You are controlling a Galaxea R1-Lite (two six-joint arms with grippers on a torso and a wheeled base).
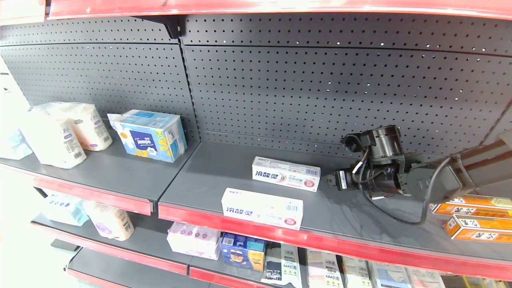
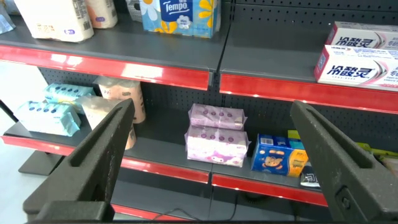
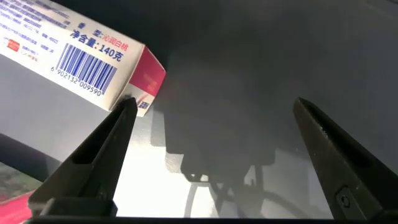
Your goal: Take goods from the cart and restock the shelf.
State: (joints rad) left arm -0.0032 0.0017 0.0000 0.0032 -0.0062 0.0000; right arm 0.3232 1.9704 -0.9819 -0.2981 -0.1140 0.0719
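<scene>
On the grey shelf, with its red front edge and the dark perforated back panel, several goods are placed apart from each other. The right arm enters from the right side and ends low above the shelf, just to the right of the rear toothpaste box. At the left section stand two white paper packs, close together, and near them to the right is a blue tissue pack, a little turned. On the middle section lie the two white toothpaste boxes, both flat. The front toothpaste box is at the red edge. The rear one is behind it, nearer to the back panel, and the two are near but not touching. At the far right lie orange boxes, close to each other. The right gripper is spread wide and holds nothing. One of its fingers is just beside the pink end of the rear toothpaste box. The left gripper is also wide and empty, in front of the lower shelf, where purple packs stand two high next to a small blue box.
</scene>
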